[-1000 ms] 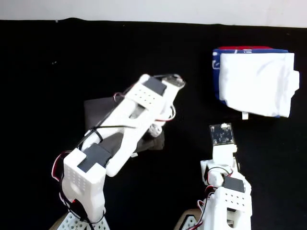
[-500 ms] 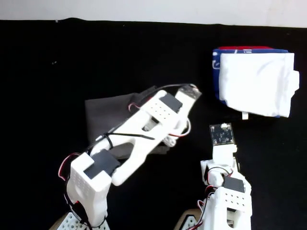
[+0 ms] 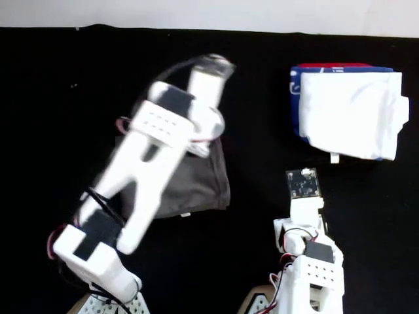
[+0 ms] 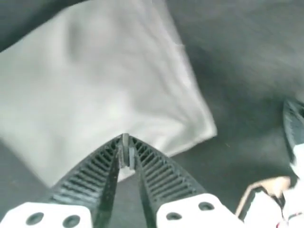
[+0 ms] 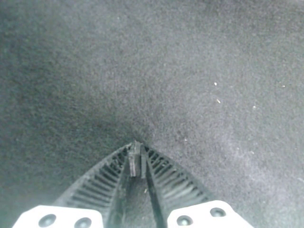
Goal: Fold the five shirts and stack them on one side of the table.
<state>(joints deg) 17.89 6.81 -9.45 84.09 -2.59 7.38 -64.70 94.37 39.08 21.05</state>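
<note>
With my left claw (image 4: 125, 143) closed on nothing, a low sweep could snag the grey shirt (image 4: 104, 85) beneath it and undo the fold.

The table (image 3: 65, 98) is covered in a plain black cloth that runs up to a pale wall at its far edge. Two things lie on it, well apart. A grey shirt (image 3: 196, 183), folded into a rough rectangle, lies flat near the middle, partly hidden under an arm. At the far right lies a stack (image 3: 308, 134) of folded shirts: a white shirt (image 3: 350, 111) on top, a blue shirt (image 3: 294, 85) showing along its left side, and a red shirt (image 3: 334, 66) peeking out at the far edge.
</note>
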